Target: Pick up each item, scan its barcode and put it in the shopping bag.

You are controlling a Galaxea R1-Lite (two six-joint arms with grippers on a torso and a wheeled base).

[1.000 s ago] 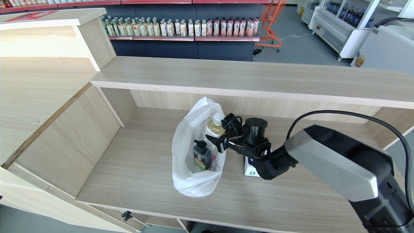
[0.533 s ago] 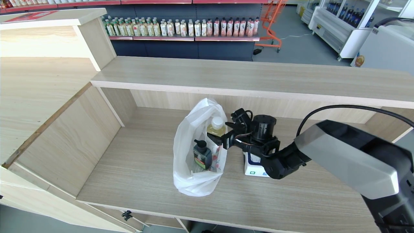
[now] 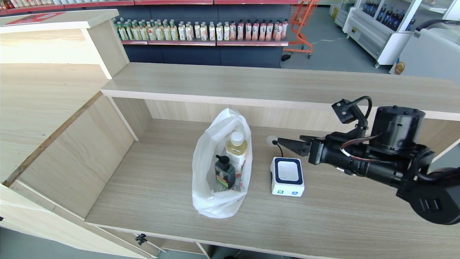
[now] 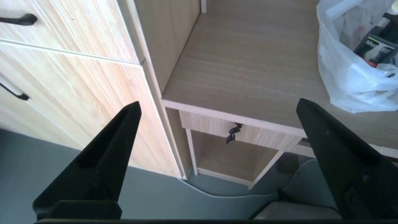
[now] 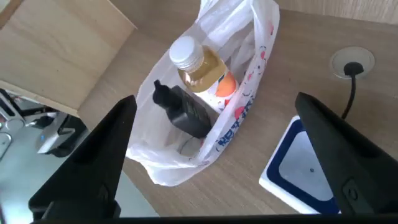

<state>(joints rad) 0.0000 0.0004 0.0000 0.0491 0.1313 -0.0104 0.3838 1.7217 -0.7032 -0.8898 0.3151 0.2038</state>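
Right gripper [image 3: 287, 143] empty, jaws spread wide, hovering over the tabletop [image 3: 161, 187] by the scanner [image 3: 286, 175]!
Shopping bag [image 3: 219, 172] stands mid-tabletop, to that gripper's left past the scanner, with the juice bottle [image 3: 236, 146] and pump bottle [image 3: 224, 173] upright inside. Left gripper [image 4: 219, 106], open and empty too, hangs off the near left corner, so the right arm's nearer.
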